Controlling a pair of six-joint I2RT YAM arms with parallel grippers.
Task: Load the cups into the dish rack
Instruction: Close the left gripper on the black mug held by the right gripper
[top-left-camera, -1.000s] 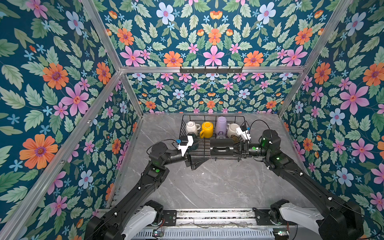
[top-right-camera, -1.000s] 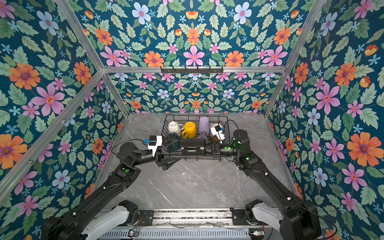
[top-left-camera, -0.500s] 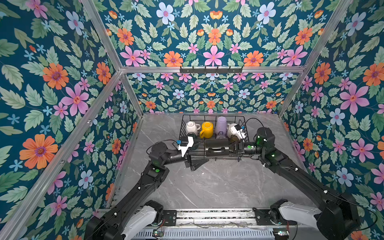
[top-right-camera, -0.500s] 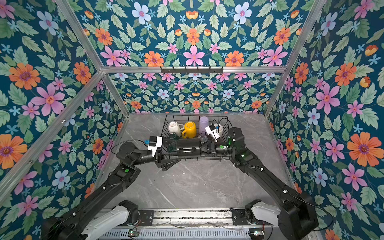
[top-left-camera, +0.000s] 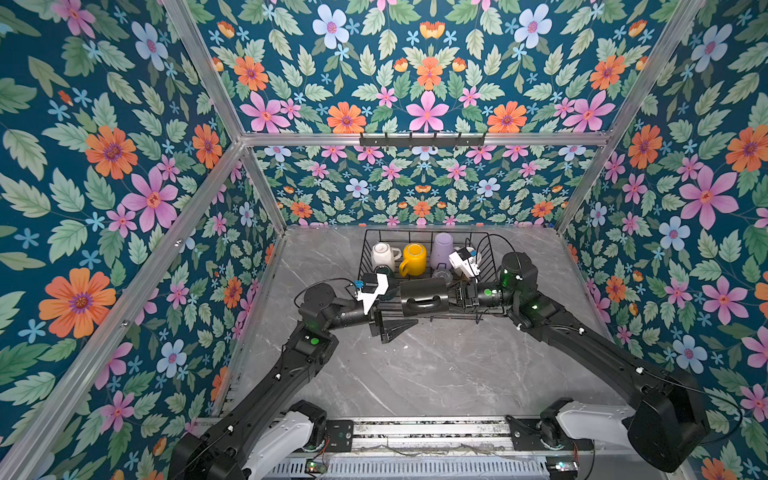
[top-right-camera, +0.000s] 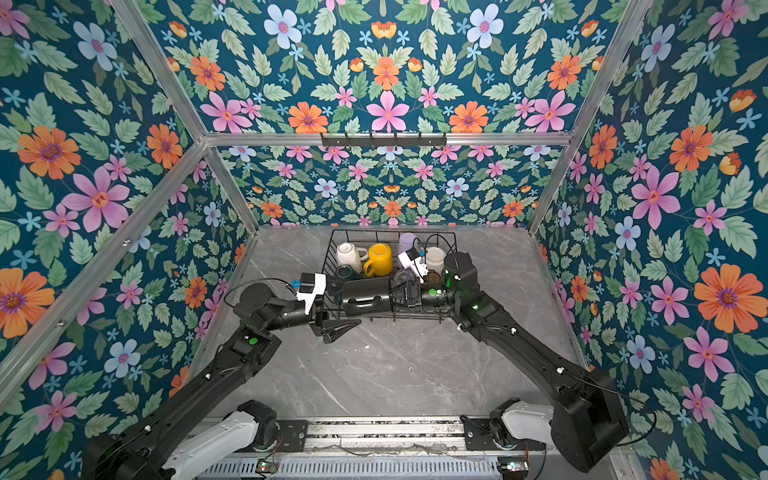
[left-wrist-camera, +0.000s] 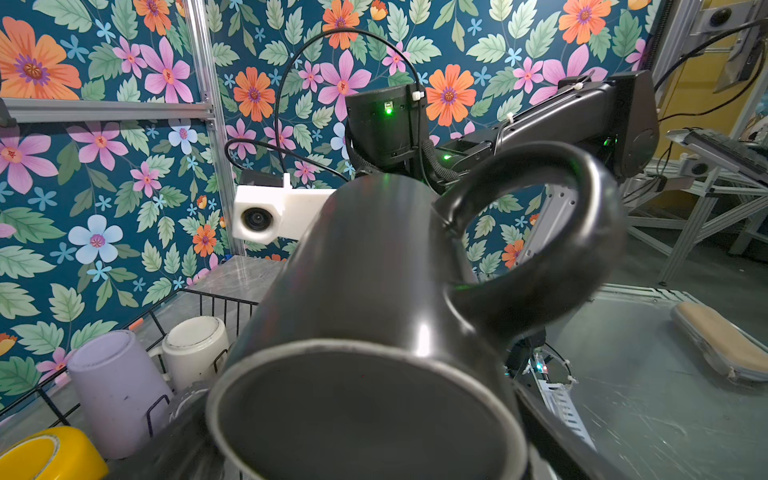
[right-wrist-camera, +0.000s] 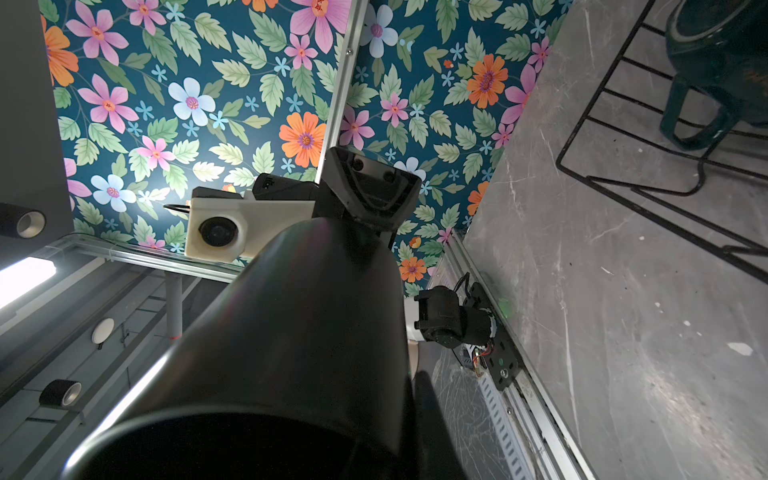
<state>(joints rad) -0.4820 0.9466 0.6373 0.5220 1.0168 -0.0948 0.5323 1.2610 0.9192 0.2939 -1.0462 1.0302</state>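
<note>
1. The right gripper (top-left-camera: 454, 296) is clenched on the black mug (top-left-camera: 419, 291), gripping the end nearest its fingers. The mug lies on its side, held clear of the table (top-left-camera: 415, 374), with its handle turned up toward both top views.
2. In the right wrist view the black mug (right-wrist-camera: 291, 332) runs straight out from the fingers and fills the middle. One finger may sit inside the rim, but that end is too dark to be sure.
3. The left gripper (top-left-camera: 392, 309) is released, its jaws spread wide and holding nothing. One of its fingers (top-left-camera: 397, 327) shows just on the near side of the mug's free end. The other finger is hidden in both top views.
4. In the left wrist view the mug's free end (left-wrist-camera: 365, 415) points straight at the camera, very near the left fingers. I cannot tell whether it touches them.
5. The dish rack (top-left-camera: 486, 249) stands just beyond both sets of fingers, and the held mug hangs over its near part.
6. Inside the rack, well beyond the fingers, are a white mug (top-left-camera: 384, 255), a yellow mug (top-left-camera: 413, 258) and a lavender tumbler (top-left-camera: 441, 248).
7. A second white mug (top-right-camera: 435, 259) stands bottom up just beyond the right fingers — the lavender tumbler beside it is also bottom up.
8. A dark green mug (right-wrist-camera: 719, 83) rests on the rack wires just beyond the left fingers.
</note>
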